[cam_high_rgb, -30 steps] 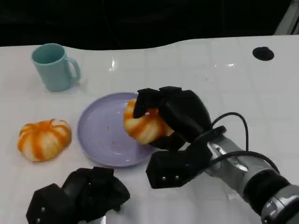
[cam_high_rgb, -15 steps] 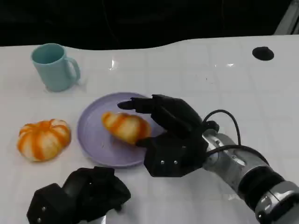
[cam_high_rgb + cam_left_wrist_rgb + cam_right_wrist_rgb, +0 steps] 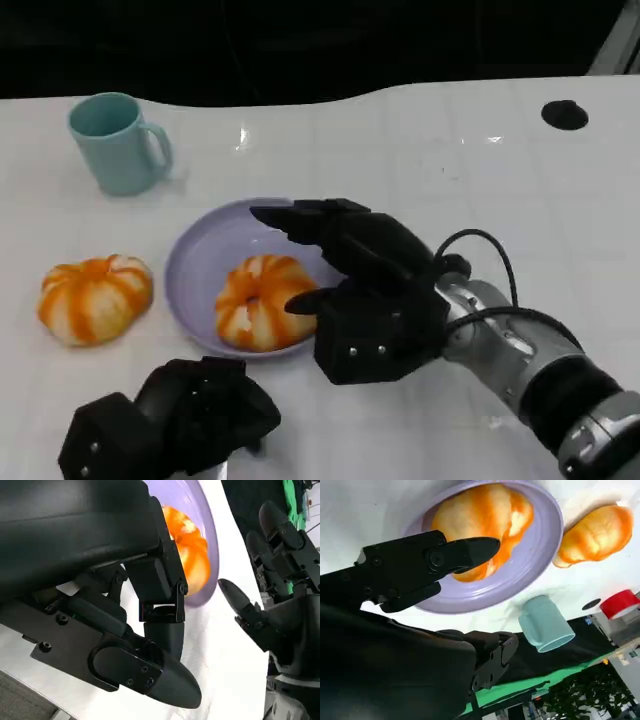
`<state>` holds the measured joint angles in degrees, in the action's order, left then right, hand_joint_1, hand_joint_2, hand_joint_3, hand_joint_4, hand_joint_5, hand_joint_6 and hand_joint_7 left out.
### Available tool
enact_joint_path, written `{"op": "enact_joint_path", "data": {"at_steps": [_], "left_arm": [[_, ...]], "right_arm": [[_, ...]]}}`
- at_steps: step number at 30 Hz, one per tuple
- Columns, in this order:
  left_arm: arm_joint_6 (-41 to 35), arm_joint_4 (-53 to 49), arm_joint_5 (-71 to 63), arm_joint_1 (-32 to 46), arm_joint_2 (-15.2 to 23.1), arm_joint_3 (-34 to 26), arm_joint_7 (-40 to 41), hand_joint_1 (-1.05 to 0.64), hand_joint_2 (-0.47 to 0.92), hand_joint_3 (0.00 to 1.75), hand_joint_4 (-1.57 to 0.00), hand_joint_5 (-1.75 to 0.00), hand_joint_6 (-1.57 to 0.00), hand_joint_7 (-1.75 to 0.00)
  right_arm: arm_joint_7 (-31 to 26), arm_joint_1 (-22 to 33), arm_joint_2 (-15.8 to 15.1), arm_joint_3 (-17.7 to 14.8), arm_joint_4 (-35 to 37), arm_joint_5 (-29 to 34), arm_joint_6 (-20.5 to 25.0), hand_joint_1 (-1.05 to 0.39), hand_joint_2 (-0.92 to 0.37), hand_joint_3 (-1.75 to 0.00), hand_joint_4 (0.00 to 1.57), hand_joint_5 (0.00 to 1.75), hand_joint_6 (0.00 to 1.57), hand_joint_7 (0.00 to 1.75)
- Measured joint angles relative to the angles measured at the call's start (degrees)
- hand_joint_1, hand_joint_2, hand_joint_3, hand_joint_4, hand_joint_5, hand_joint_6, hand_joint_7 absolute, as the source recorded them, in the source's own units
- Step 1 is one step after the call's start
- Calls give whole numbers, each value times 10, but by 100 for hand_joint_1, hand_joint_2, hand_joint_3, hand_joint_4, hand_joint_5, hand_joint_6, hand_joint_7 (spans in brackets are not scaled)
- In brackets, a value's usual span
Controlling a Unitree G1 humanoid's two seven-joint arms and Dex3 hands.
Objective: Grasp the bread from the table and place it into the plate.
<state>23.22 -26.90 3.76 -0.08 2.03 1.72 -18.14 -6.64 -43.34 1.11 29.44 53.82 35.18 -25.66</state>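
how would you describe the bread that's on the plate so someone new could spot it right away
Find the lavender plate in the middle of the white table. The bread lies in its near half, just beside the right hand, which is open. Unlike the matching orange-and-white striped loaf on the bare table to the left, this one sits in the plate.

Right hand (image 3: pixel 365 290) crowding plate (image 3: pixel 195 262) edge, second bread (image 3: pixel 95 298) left, mug (image 3: pixel 117 142) behind

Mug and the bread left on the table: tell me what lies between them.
Nothing. In the head view, the stretch between the mug and the bread on the table is bare white table.
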Motion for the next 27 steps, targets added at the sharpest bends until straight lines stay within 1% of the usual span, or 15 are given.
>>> {"op": "enact_joint_path", "data": {"at_steps": [4, 9, 12, 17, 18, 23, 26, 27], "left_arm": [[0, 0, 0, 0, -1, 0, 0, -105, 86, 0, -87, -156, -127, -78], [0, 0, 0, -1, -2, 0, 0, -105, 86, 0, -87, -155, -127, -79], [0, 0, 0, -1, -1, 0, 0, -105, 86, 0, -87, -155, -127, -79], [0, -1, 0, -2, -2, -1, 0, -105, 86, 0, -87, -154, -127, -80], [0, -1, 0, -2, -2, 0, 0, -105, 86, 0, -87, -155, -127, -80], [-1, -2, 0, -3, -2, 0, 0, -104, 85, 0, -87, -155, -127, -80], [-2, -1, 0, -3, -3, 0, 0, -104, 85, 0, -87, -154, -127, -80], [-2, -1, 0, -3, -3, 0, 0, -104, 85, 0, -87, -155, -127, -80]], "right_arm": [[-4, 24, -23, -1, -32, 0, -16, -52, -92, -8, 8, 24, 22, 3], [-33, 60, -54, -1, -81, 11, -32, -51, -92, -8, 8, 29, 24, 3], [-42, 85, -77, -3, -117, 17, -45, -46, -92, -6, 1, 48, 25, 3], [-40, 133, -111, -16, -182, 13, -64, -43, -92, -5, 4, 58, 31, 5], [-40, 141, -117, -18, -193, 12, -68, -42, -92, -5, 6, 60, 34, 6], [-50, 189, -142, -39, -243, 5, -103, -38, -88, -3, 28, 69, 56, 16], [-68, 213, -149, -55, -256, 0, -128, -37, -89, -3, 45, 77, 72, 24], [-77, 221, -151, -61, -260, 0, -135, -35, -89, -4, 54, 84, 78, 27]]}}
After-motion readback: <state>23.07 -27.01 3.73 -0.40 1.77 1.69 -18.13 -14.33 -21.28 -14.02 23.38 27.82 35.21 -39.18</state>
